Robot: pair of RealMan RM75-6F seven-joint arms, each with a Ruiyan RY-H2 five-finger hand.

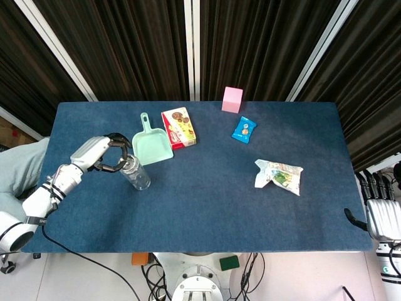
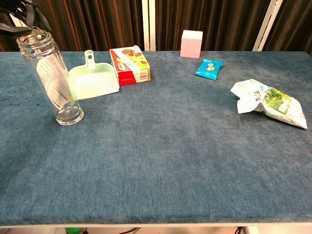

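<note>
Bench (image 1: 207, 207) with blue cloth top carries everything. On it: crumpled white-and-green snack bag (image 1: 279, 176), near the right edge, lying flat. Mint green dustpan (image 1: 151, 144) sits toward the back-left, handle pointing to the back edge. Red and yellow cookie box (image 1: 178, 127) lies just beside the dustpan on its right.

Clear bottle (image 2: 52, 78) stands upright near the left edge, just in front of the dustpan's left corner. See-through cylinder, open mouth with no cap, screw threads at the rim, white label with red print on the side, something thin and green inside near the bottom. Otherwise looks empty.

Left hand (image 1: 108, 153) is at the bottle's top, dark fingers (image 2: 34, 13) curled around the mouth from the left side; in the chest view the fingertips sit right at the rim. Contact or a hair apart — cannot tell.

Pink cube (image 1: 232, 100) stands at the back edge, middle. Small blue packet (image 1: 244, 129) lies just in front of it.

Right hand (image 1: 383, 210) hangs off the front-right corner of the bench, fingers spread, holding nothing.
</note>
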